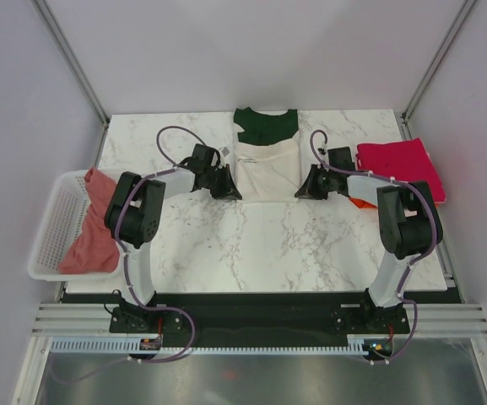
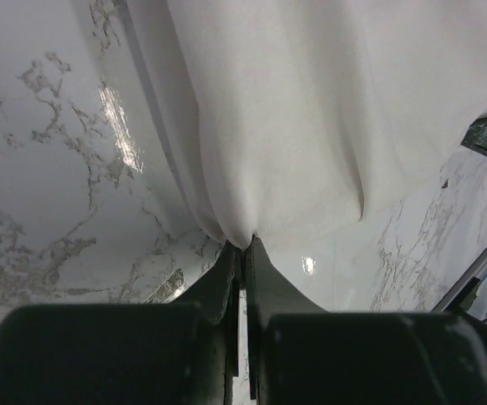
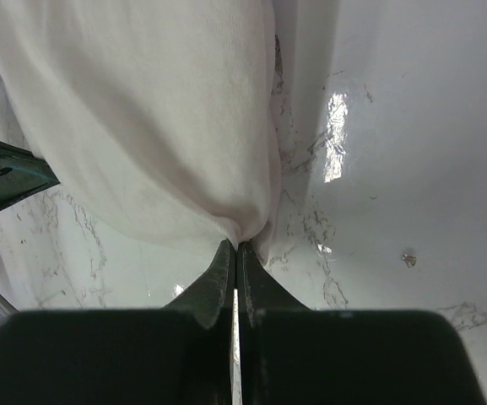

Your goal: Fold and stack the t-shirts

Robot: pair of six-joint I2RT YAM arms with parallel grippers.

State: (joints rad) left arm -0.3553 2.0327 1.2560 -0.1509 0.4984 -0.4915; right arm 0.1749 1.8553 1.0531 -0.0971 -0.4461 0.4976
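A cream t-shirt (image 1: 266, 167) with a dark green collar and sleeves (image 1: 265, 125) lies at the back middle of the marble table, folded narrow. My left gripper (image 1: 233, 193) is shut on its near left corner, where cream cloth (image 2: 311, 126) bunches at the fingertips (image 2: 243, 245). My right gripper (image 1: 303, 191) is shut on the near right corner; the cloth (image 3: 159, 126) puckers into its closed tips (image 3: 237, 245). A magenta t-shirt (image 1: 397, 164) lies folded at the right, over an orange one (image 1: 359, 202). A salmon-pink t-shirt (image 1: 95, 224) sits in the basket.
The white lattice basket (image 1: 47, 228) hangs off the table's left edge. Metal frame posts rise at the back corners. The table's right edge (image 1: 442, 253) runs close beside the right arm. Bare marble (image 1: 260, 245) spreads in front of the cream shirt.
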